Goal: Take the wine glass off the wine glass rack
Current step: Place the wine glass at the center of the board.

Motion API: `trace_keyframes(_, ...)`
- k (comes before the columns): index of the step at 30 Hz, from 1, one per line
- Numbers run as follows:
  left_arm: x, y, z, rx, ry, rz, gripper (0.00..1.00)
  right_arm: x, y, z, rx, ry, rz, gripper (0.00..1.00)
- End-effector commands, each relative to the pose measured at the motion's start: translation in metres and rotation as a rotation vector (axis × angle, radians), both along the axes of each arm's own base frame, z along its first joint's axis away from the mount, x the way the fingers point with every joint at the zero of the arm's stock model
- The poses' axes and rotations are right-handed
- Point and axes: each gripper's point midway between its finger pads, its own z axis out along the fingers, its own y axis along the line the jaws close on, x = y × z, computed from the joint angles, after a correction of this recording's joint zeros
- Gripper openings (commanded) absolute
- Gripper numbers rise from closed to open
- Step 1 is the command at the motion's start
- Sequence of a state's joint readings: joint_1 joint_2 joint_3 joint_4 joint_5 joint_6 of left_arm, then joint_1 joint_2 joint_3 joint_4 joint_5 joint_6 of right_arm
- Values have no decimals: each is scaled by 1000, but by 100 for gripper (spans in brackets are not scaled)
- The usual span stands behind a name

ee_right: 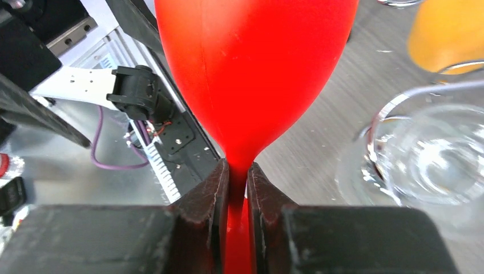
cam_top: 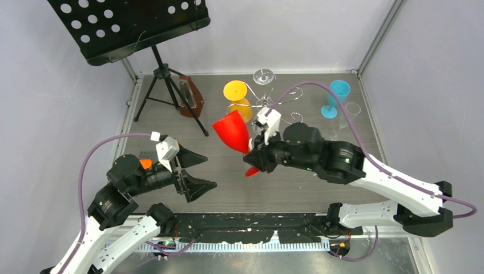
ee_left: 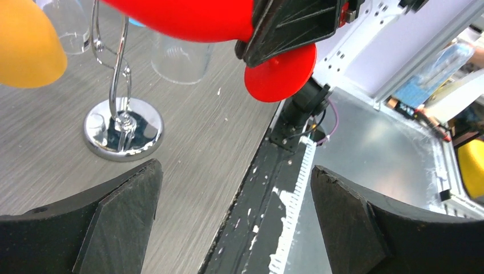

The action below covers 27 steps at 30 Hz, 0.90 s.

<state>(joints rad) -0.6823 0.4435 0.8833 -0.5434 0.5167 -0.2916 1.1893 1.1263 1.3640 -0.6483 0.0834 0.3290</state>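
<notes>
1. Red plastic wine glass: I have it in the right gripper, whose fingers are pinched on the thin stem just under the bowl.
2. The glass hangs in the air, tilted, with its bowl up and to the far left and its round foot towards the near edge of the table.
3. From above it sits to the left of the wine glass rack. I cannot tell whether the bowl is touching the yellow glass beside it.
4. I cannot see into the red bowl from any view.
5. The rack's mirror-like base stands on the table. A clear glass shows at its far side, with the wood grain visible through it in the right wrist view.
6. A blue glass stands upright, well to the right of the rack.
7. The left gripper is spread wide and holds nothing, high over the table and left of the red glass
</notes>
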Motion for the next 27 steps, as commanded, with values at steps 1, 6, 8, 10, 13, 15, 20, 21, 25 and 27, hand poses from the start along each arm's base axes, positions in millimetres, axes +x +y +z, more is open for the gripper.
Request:
trace_keyframes(1, -2, -3, 46, -128, -1, 3, 99, 4, -38, 20, -21, -163, -12, 6)
trace_keyframes(6, 5, -13, 56, -156, 118, 13, 100, -9, -63, 25, -45, -259, 71, 6)
trace_keyframes(8, 8, -15, 65, -190, 147, 26, 100, -11, -71, 25, -68, -289, 92, 6)
trace_keyframes(10, 13, -14, 74, -221, 175, 59, 100, -13, -77, 25, -86, -325, 115, 6)
trace_keyframes(13, 16, -10, 88, -259, 206, 98, 100, -15, -84, 23, -128, -388, 162, 6)
trace_keyframes(15, 18, -8, 94, -271, 241, 122, 100, -16, -87, 18, -163, -434, 207, 6)
trace_keyframes(20, 24, -4, 96, -268, 372, 178, 100, -12, -91, 16, -241, -581, 278, 6)
trace_keyframes(21, 26, -3, 95, -276, 397, 183, 100, -11, -92, 17, -246, -604, 280, 6)
trace_keyframes(25, 31, -1, 88, -281, 474, 203, 100, -8, -88, 26, -249, -701, 308, 6)
trace_keyframes(27, 33, 0, 82, -277, 510, 200, 100, -8, -83, 31, -245, -739, 322, 6)
